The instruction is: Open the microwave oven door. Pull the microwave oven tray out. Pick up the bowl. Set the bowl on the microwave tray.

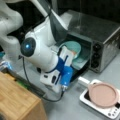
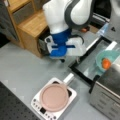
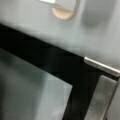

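In both front views the microwave oven door [image 2: 87, 62] lies folded down flat, dark glass facing up, so the cavity is open and the microwave oven tray [image 1: 81, 62] shows at its mouth; whether the tray is fully drawn out I cannot tell. The bowl [image 2: 106, 61], pale teal with a bit of orange food, sits right of centre in a front view, at the oven opening; in a front view [image 1: 72, 48] it lies at mid-frame behind the arm, apparently on the tray. The white arm leans in from the upper left, wrist bent down over the door's outer edge. The gripper [image 2: 65, 53] hangs just left of the door; its fingers are open, and nothing is seen in them. The wrist view shows the door's dark frame and bar handle [image 3: 101, 66], and the edge of the pink plate at the top. At lower right, the pink plate [image 1: 103, 94] rests on the white appliance [image 1: 110, 111], beside the microwave oven [image 1: 105, 35].
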